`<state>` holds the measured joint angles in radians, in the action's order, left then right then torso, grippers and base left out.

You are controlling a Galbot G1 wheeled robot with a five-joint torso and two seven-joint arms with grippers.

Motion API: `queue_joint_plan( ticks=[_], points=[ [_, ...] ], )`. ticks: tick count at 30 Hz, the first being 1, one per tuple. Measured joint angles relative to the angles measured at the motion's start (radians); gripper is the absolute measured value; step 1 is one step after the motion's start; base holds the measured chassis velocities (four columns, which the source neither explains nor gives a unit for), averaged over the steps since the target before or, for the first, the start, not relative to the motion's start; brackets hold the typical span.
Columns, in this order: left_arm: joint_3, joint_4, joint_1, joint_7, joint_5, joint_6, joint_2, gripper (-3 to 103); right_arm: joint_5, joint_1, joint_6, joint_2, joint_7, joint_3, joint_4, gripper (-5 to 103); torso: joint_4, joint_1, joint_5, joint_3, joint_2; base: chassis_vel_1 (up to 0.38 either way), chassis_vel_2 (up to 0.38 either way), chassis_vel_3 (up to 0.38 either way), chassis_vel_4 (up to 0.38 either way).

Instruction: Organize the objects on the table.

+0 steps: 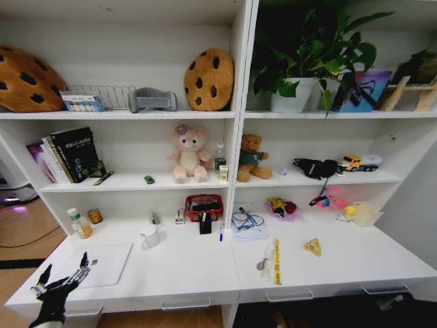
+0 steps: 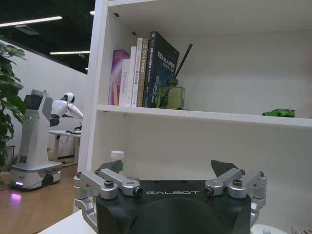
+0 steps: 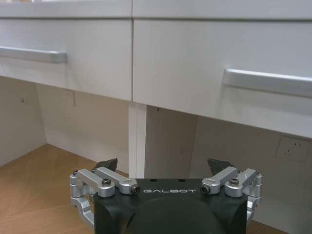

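Left gripper (image 1: 65, 280) hovered over table's (image 1: 191, 273) front-left corner, fingers spread, empty — silver laptop (image 1: 104, 264) lay flat just beside it, toward shelving. Right gripper (image 3: 165, 171) hung low before drawers, jaws apart — left arm judged nearer to laptop.

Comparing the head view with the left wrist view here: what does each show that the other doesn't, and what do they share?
Head view alone: the desk top with the laptop, white mug, yellow ruler and red basket, plus the plush toys and the plant above.

Left wrist view alone: another robot in the room beyond the shelving, and a green bottle beside the books.

Both: the left gripper, open, at the desk's left end, the row of books, and the green toy car on the shelf.
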<state>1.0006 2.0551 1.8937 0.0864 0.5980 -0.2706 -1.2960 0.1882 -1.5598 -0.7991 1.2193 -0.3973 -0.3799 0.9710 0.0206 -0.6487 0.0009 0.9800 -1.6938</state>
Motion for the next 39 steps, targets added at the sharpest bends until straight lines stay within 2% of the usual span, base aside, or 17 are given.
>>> queue_joint_plan(
  ticks=[5, 12, 13, 16, 21, 28, 35, 39],
  points=[
    [-0.004, 0.004, -0.003, 0.000, -0.002, 0.000, 0.000, 100, 0.030, -0.110, -0.001, -0.062, -0.029, -0.029, 0.127, 100, -0.0001, 0.000, -0.0001, 0.000, 0.000, 0.000, 0.000, 0.000, 0.000],
    [-0.008, 0.005, -0.004, 0.000, -0.006, 0.000, -0.003, 100, 0.062, -0.174, -0.001, -0.092, -0.040, -0.057, 0.235, 100, -0.0003, 0.000, 0.0000, 0.000, 0.000, 0.000, 0.000, 0.000, 0.000],
    [-0.009, 0.006, -0.004, 0.000, -0.006, 0.000, -0.005, 100, 0.079, -0.213, -0.001, -0.103, -0.049, -0.072, 0.312, 100, -0.0003, 0.000, 0.0000, 0.000, 0.000, 0.000, 0.000, 0.000, 0.000],
    [-0.009, 0.006, -0.004, 0.000, -0.006, 0.000, -0.006, 100, 0.083, -0.224, -0.001, -0.105, -0.051, -0.077, 0.333, 100, -0.0004, 0.000, 0.0000, 0.000, 0.000, 0.000, 0.000, 0.000, 0.000],
    [-0.014, 0.007, -0.005, 0.000, -0.009, -0.001, -0.010, 100, 0.100, -0.333, -0.001, -0.108, -0.053, -0.119, 0.533, 100, -0.0002, 0.000, 0.0000, 0.000, 0.000, 0.000, 0.000, 0.000, 0.000],
    [-0.026, 0.007, -0.015, 0.000, -0.017, -0.001, -0.016, 100, 0.109, -0.388, -0.001, -0.105, -0.047, -0.168, 0.674, 100, -0.0003, 0.000, -0.0001, 0.000, 0.000, 0.000, 0.000, 0.000, 0.000],
    [-0.038, 0.005, -0.024, 0.000, -0.022, -0.001, -0.018, 100, 0.124, -0.417, 0.016, -0.086, 0.018, -0.207, 0.786, 100, -0.0003, 0.000, -0.0001, 0.000, 0.000, 0.000, 0.000, 0.000, 0.000],
    [-0.043, 0.014, -0.022, 0.000, -0.021, -0.001, -0.018, 100, 0.135, -0.430, 0.066, -0.044, 0.112, -0.219, 0.862, 100, -0.0002, 0.000, -0.0001, 0.000, 0.000, 0.000, 0.000, 0.000, 0.000]
  ],
)
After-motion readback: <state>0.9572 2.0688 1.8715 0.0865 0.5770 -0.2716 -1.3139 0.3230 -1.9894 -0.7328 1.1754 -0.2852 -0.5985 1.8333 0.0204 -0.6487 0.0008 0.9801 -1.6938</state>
